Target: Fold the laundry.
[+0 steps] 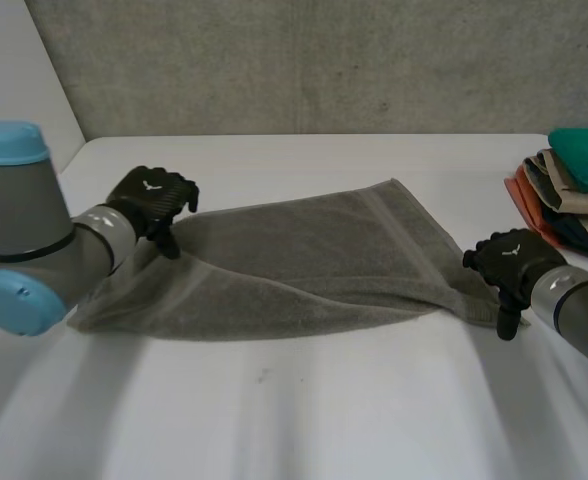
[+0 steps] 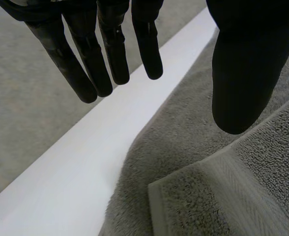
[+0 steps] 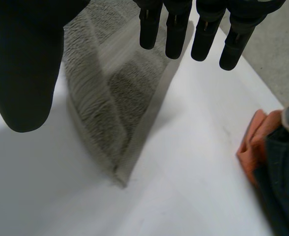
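Note:
A grey towel (image 1: 294,265) lies folded over itself across the middle of the white table (image 1: 304,410). My left hand (image 1: 152,200) hovers over the towel's left end, fingers (image 2: 93,64) straight and spread, thumb (image 2: 243,73) apart from them, holding nothing. Below that hand a folded corner of the towel (image 2: 218,196) lies flat. My right hand (image 1: 509,262) stands at the towel's right end, open, with fingers (image 3: 203,29) and thumb (image 3: 21,73) apart. The towel's right corner (image 3: 117,128) lies on the table beneath it, free of the hand.
A stack of folded cloths (image 1: 569,190), teal on top, then beige, dark blue and orange, sits at the table's far right edge; its orange and dark blue cloths (image 3: 272,162) lie close beside my right hand. A grey wall (image 1: 304,60) stands behind the table.

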Tool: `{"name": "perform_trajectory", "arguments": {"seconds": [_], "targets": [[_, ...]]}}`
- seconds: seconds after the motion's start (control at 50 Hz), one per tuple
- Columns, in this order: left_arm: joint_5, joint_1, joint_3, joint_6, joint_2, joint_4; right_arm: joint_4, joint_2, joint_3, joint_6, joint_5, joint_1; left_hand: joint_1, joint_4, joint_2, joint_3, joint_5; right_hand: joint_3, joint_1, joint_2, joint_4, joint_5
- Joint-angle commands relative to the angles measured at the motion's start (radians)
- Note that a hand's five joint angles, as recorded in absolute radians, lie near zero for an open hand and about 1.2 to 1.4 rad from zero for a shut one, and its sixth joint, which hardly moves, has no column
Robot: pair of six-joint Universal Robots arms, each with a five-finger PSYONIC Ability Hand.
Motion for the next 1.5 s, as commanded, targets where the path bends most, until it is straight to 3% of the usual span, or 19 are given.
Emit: {"name": "perform_trajectory", "arguments": {"seconds": [0.02, 0.16, 0.36, 0.62, 0.72, 0.78, 0.88, 1.0, 1.18, 1.44, 1.5], "targets": [[0.019, -0.028, 0.238, 0.109, -0.199, -0.168, -0.149, 0.040, 0.064, 0.055, -0.003, 0.012, 0.076, 0.093, 0.089, 0.081, 0.104, 0.000, -0.024, -0.013, -0.011, 0.021], [-0.014, -0.019, 0.436, 0.204, -0.352, -0.400, -0.163, 0.074, 0.070, 0.048, -0.001, 0.026, 0.214, 0.231, 0.227, 0.219, 0.242, 0.020, -0.004, 0.007, 0.009, 0.041], [-0.059, -0.009, 0.491, 0.215, -0.408, -0.344, -0.168, 0.086, 0.069, 0.020, -0.003, 0.017, -0.053, -0.036, -0.040, -0.048, -0.025, 0.038, 0.014, 0.025, 0.027, 0.059], [-0.073, -0.016, 0.542, 0.238, -0.452, -0.334, -0.166, 0.084, 0.072, 0.006, -0.005, 0.012, -0.062, -0.045, -0.049, -0.057, -0.034, 0.055, 0.032, 0.042, 0.045, 0.076], [-0.069, -0.016, 0.546, 0.238, -0.460, -0.335, -0.168, 0.088, 0.072, -0.009, -0.003, 0.012, 0.269, 0.286, 0.282, 0.274, 0.297, 0.058, 0.035, 0.045, 0.048, 0.079], [-0.071, -0.017, 0.545, 0.238, -0.466, -0.337, -0.169, 0.088, 0.072, -0.015, -0.001, 0.011, 0.337, 0.354, 0.350, 0.342, 0.365, 0.058, 0.035, 0.045, 0.048, 0.079], [-0.080, -0.020, 0.534, 0.238, -0.454, -0.334, -0.169, 0.088, 0.070, -0.025, -0.003, 0.005, 0.826, 0.843, 0.839, 0.831, 0.854, 0.058, 0.035, 0.045, 0.048, 0.079], [-0.117, -0.031, 0.479, 0.201, -0.372, -0.280, -0.171, 0.089, 0.070, -0.028, -0.003, 0.003, 0.827, 0.844, 0.840, 0.832, 0.855, 0.055, 0.032, 0.043, 0.045, 0.076], [-0.106, -0.043, 0.341, 0.177, -0.251, -0.209, -0.165, 0.107, 0.064, -0.022, -0.003, 0.009, 0.827, 0.844, 0.840, 0.832, 0.855, -0.032, -0.056, -0.045, -0.043, -0.011], [-0.085, -0.040, 0.332, 0.178, -0.253, -0.200, -0.191, 0.115, 0.029, 0.078, 0.009, 0.006, 0.822, 0.839, 0.835, 0.827, 0.850, -0.056, -0.080, -0.069, -0.067, -0.035], [-0.085, -0.042, 0.338, 0.178, -0.260, -0.202, -0.208, 0.132, 0.020, 0.077, 0.009, 0.006, 0.651, 0.668, 0.665, 0.657, 0.680, -0.009, -0.033, -0.022, -0.020, 0.012]]}}
